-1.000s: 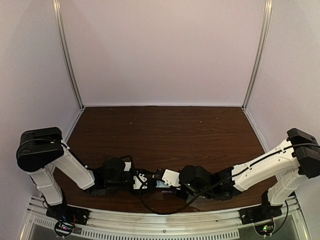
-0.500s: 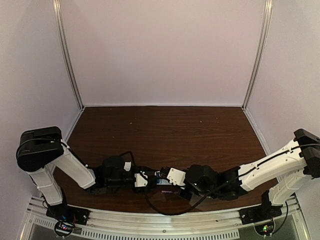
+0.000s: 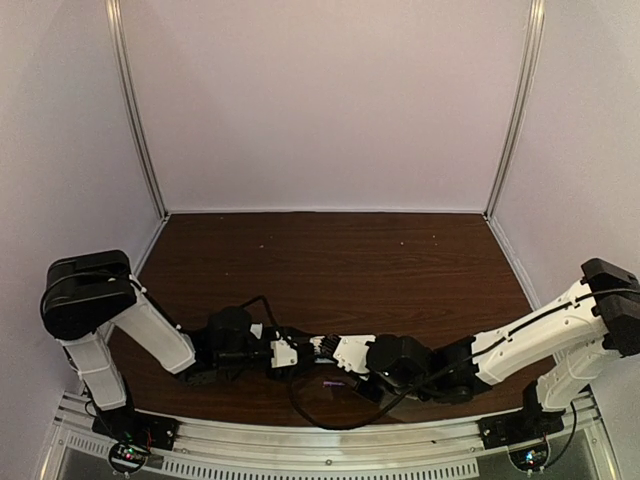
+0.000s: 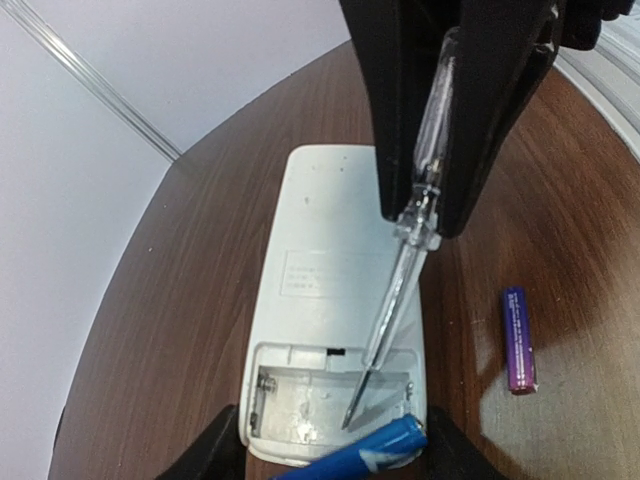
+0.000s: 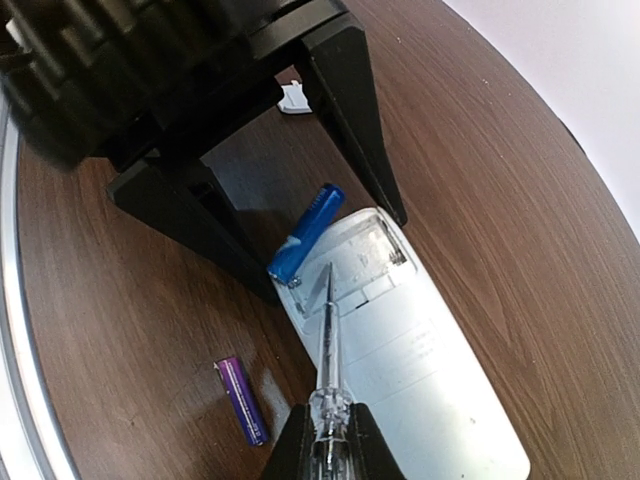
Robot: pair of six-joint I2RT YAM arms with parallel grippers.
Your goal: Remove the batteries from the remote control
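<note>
On the dark brown wooden table (image 4: 180,300), our right gripper (image 5: 328,440) is pinching a thin clear pointed tool (image 5: 326,330), tip inside the slim white plastic remote control (image 4: 320,250) that our left gripper (image 4: 330,455) is clamping. The slim purple battery (image 4: 517,338) is lying beside. We are levering the tilted slim blue battery (image 4: 350,452), which probably needs one gentle lift out.

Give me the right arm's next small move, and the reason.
Probably push the tool tip, held in the right fingers, against the blue battery to tip it off the remote control. The purple battery already lies on the table; the blue one lies tilted across the bay's edge, at the end the left fingers grip, with the tip beside it.
</note>
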